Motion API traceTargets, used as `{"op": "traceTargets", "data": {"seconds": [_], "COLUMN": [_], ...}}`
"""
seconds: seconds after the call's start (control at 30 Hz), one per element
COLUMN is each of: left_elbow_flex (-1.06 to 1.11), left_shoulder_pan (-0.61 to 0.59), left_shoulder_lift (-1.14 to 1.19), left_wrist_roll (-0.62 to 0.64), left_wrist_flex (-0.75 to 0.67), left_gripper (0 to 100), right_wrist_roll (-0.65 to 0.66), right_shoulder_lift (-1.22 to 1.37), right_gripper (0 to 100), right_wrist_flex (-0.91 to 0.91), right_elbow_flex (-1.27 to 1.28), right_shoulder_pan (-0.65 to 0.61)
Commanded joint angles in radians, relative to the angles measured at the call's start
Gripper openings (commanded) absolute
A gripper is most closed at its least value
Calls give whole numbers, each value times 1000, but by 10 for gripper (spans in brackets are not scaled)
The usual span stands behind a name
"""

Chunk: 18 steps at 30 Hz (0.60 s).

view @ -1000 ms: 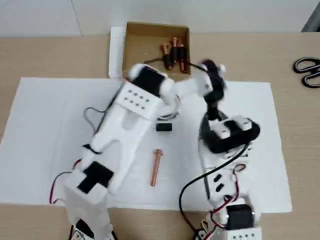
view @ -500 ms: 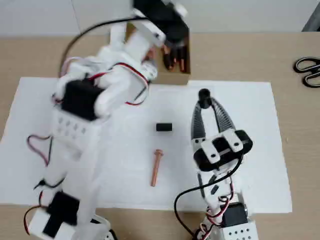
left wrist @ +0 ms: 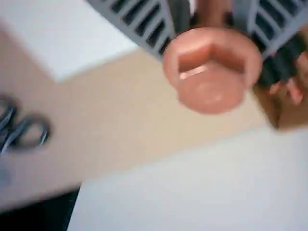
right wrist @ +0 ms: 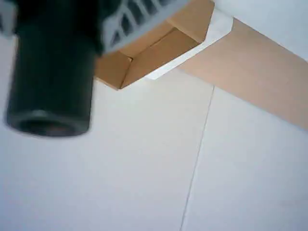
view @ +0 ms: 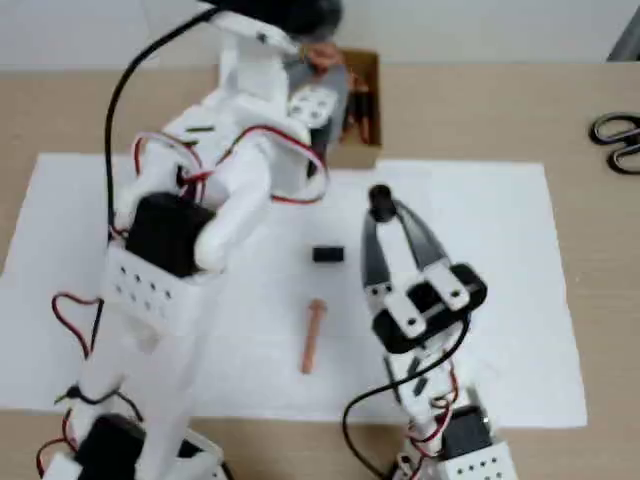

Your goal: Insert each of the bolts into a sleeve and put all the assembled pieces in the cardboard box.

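My left gripper (view: 318,50) is raised over the cardboard box (view: 368,150) and shut on a copper bolt (left wrist: 211,67), whose hex head faces the left wrist camera. My right gripper (view: 380,205) hovers above the white paper in front of the box, shut on a black sleeve (right wrist: 53,72). In the right wrist view the box (right wrist: 154,48) lies beyond that sleeve. Assembled pieces (view: 358,105) lie inside the box. A loose black sleeve (view: 327,254) and a loose copper bolt (view: 313,335) rest on the paper between the arms.
White paper (view: 500,250) covers the middle of the wooden table. Scissors (view: 615,140) lie at the far right edge; they also appear as scissors (left wrist: 19,130) in the left wrist view. A white strip runs along the box's left side.
The grippers were together near the box a second ago. My left arm has since lifted and swung over the box with the bolt. My right gripper drew back over the paper with the sleeve.
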Motion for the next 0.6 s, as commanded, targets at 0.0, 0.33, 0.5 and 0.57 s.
{"op": "traceTargets", "data": {"seconds": [0.0,0.33,0.5,0.57], "left_elbow_flex": [147,898,974,961], "left_shoulder_pan": [5,57,140,141], "left_shoulder_lift": [-133,-511,-577,-571], "left_wrist_roll": [129,155,157,157], "left_wrist_flex": [-229,-844,-829,-784], "left_gripper": [6,6,6,6], "right_wrist_roll": [6,5,5,5], "right_shoulder_lift": [-13,-13,-13,-13], "right_gripper": [4,4,4,4], "right_wrist_flex": [-16,48,111,110], "right_elbow_flex": [8,8,8,8], "right_shoulder_pan": [-4,-5,-5,-7]}}
